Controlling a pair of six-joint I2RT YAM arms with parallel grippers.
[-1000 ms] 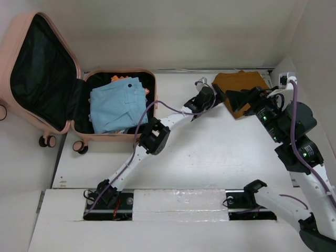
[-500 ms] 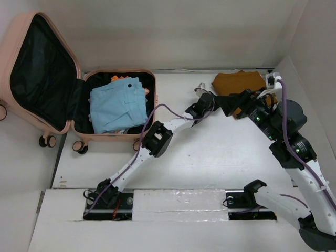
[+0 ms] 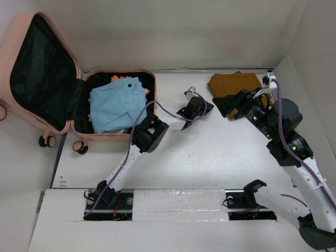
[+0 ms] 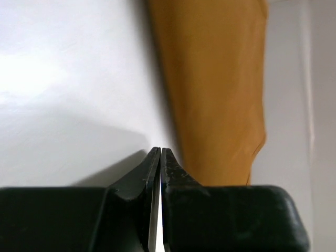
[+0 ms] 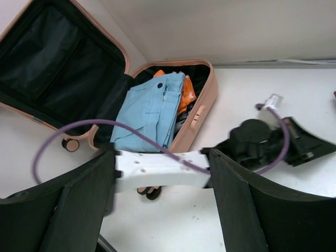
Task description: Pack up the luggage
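Across white glossy table [image 3: 220, 157], noting luggage [image 3: 100, 137] lying open at far-left corner, holding folded blue garment [image 3: 116, 105]. Judging rigid peach shell light, smooth, slippery; favouring lid rim for gripping. Seeing left gripper [image 4: 160, 157] clenched empty beside soft mustard cloth [image 3: 233, 83], right gripper [image 3: 227, 106] spread wide, carrying nothing

There's the mustard cloth [image 3: 231, 83], near corner lost behind the right arm [image 3: 273, 122]; orange garment [image 3: 118, 79] barely peeking from under the blue garment [image 3: 116, 105]; luggage [image 3: 105, 138] lid clipped by the left edge.

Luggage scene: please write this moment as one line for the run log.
luggage: open, blue garment inside | left hand: shut, empty | right hand: open | mustard cloth: on table
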